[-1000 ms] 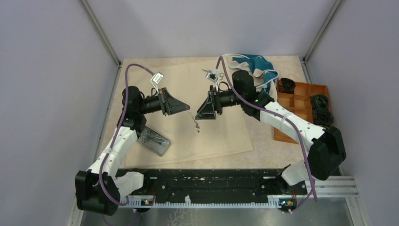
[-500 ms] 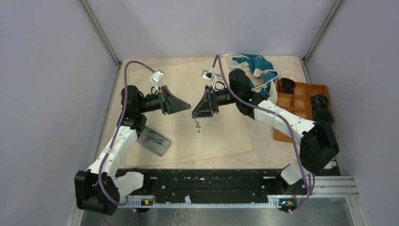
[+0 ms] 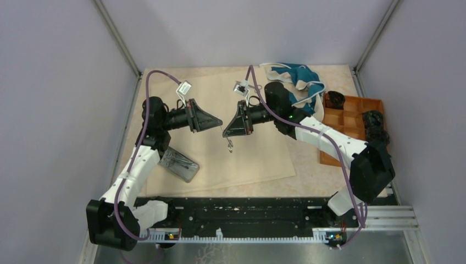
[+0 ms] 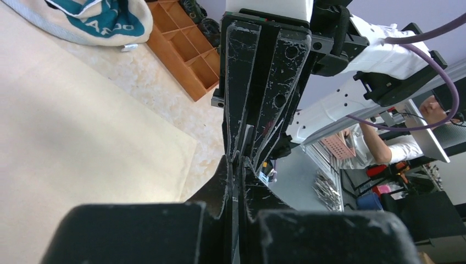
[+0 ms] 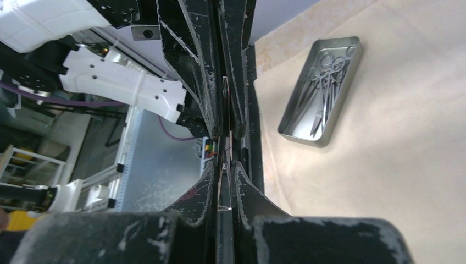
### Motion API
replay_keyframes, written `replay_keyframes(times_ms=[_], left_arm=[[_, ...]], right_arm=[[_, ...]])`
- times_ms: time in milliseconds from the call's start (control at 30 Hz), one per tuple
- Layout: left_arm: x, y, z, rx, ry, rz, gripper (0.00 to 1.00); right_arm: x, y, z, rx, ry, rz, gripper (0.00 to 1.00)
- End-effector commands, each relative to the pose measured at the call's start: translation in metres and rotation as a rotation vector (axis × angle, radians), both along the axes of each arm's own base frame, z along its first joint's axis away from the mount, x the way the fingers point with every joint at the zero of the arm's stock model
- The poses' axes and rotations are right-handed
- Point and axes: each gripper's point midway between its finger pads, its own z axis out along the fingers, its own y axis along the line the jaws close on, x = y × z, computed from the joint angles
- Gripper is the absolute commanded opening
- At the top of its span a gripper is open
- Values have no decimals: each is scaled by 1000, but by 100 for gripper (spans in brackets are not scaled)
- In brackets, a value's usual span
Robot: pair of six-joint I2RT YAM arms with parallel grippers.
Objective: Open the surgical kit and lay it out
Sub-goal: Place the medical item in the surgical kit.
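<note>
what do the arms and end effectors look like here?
Left arm and right arm: white shells, black joints. Purple cable along each, white tag near the wrist. Left end effector and right end effector: black, wedge-shaped fingers, scratched white.

the cloth wrap (image 3: pixel 258 157) is soft, matt beige cloth. the steel tray (image 5: pixel 303 137) is smooth, shiny metal, and so are the scissors (image 5: pixel 325 77) in it. the thin tool (image 3: pixel 228 142) looks like shiny metal too. the right gripper (image 5: pixel 224 165) is black matt plastic, all scratched. the table top (image 3: pixel 321 177) looks like pale stone.
</note>
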Motion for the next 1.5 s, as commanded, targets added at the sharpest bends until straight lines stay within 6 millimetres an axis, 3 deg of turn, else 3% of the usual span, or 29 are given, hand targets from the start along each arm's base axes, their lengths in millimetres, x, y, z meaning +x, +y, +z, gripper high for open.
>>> replay_keyframes(times_ms=[0, 100, 200, 300, 333, 433, 700, 967, 1100, 1233, 1467], left_arm=[[9, -1, 18, 3, -100, 31, 0], [16, 1, 18, 12, -98, 71, 1], [33, 9, 14, 61, -70, 199, 41], [47, 22, 8, 121, -44, 339, 63], [51, 28, 6, 142, -31, 391, 81], [55, 44, -6, 208, 20, 503, 98], [49, 65, -32, 410, 127, 561, 99], [46, 66, -51, 474, 184, 529, 99], [41, 65, -62, 498, 212, 489, 99], [43, 65, -70, 513, 218, 481, 99], [51, 62, -76, 528, 236, 458, 99]], right_arm=[[5, 8, 14, 15, -132, -2, 0], [14, 8, 10, 3, -190, -42, 0], [29, 6, 4, -27, -277, -87, 0], [57, -3, -7, -66, -352, -134, 0], [70, -7, -13, -96, -378, -155, 0], [116, -23, -37, -215, -517, -209, 0], [234, -63, -88, -438, -631, -288, 0], [313, -83, -137, -616, -662, -330, 0], [342, -95, -160, -717, -685, -344, 0], [362, -97, -170, -733, -688, -366, 0], [372, -68, -177, -635, -728, -363, 0]])
